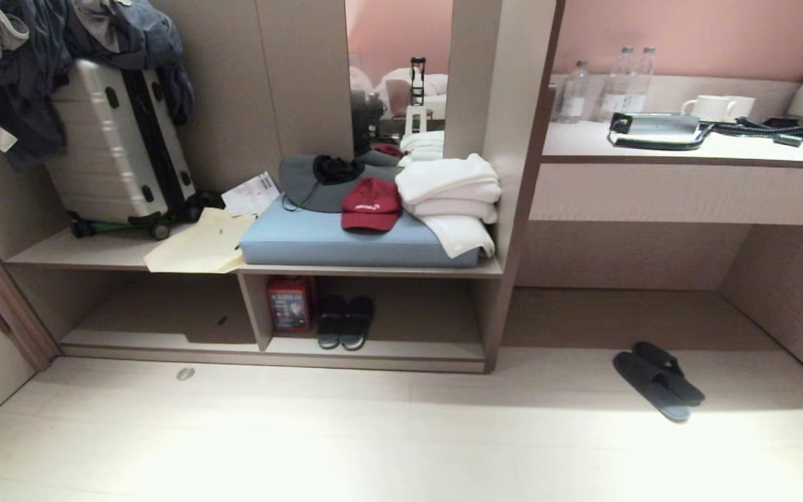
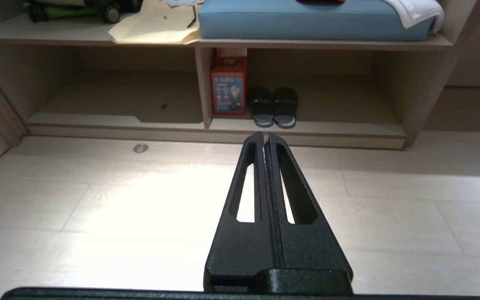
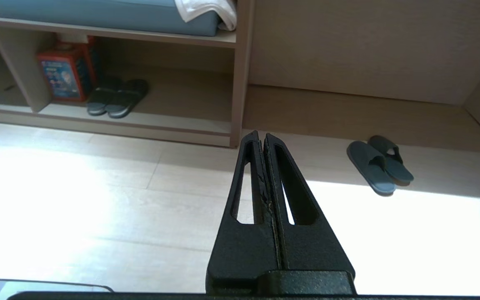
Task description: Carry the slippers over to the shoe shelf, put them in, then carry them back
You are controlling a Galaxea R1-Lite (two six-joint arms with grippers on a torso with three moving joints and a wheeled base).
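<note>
Both arms were moving over the pale floor, neither one showing in the head view. The left gripper had its two black fingers pressed together, tip to tip, holding nothing. Straight ahead of its tips, across a short strip of floor, stood the shoe shelf, and inside that right-hand compartment, just beyond the fingertips, sat the black pair of slippers beside a red box (the box stood against the upright divider). On top of the shelf lay a blue cushion.

The right gripper was likewise closed on nothing, its fingers shut with only a hairline seam between them. The slippers, the grey-blue pair, lay on the floor ahead of that gripper and off to its right, well apart from it, side by side and touching each other, toes angled away. They rested at the front of the wide open recess, outside the shoe shelf, whose end panel rose just beyond the right gripper's tips and a little to its left.

From the head view, the cushion carried a red cap and folded white towels, and a silver suitcase leaned farther left. On the counter above the recess stood water bottles and cups.
</note>
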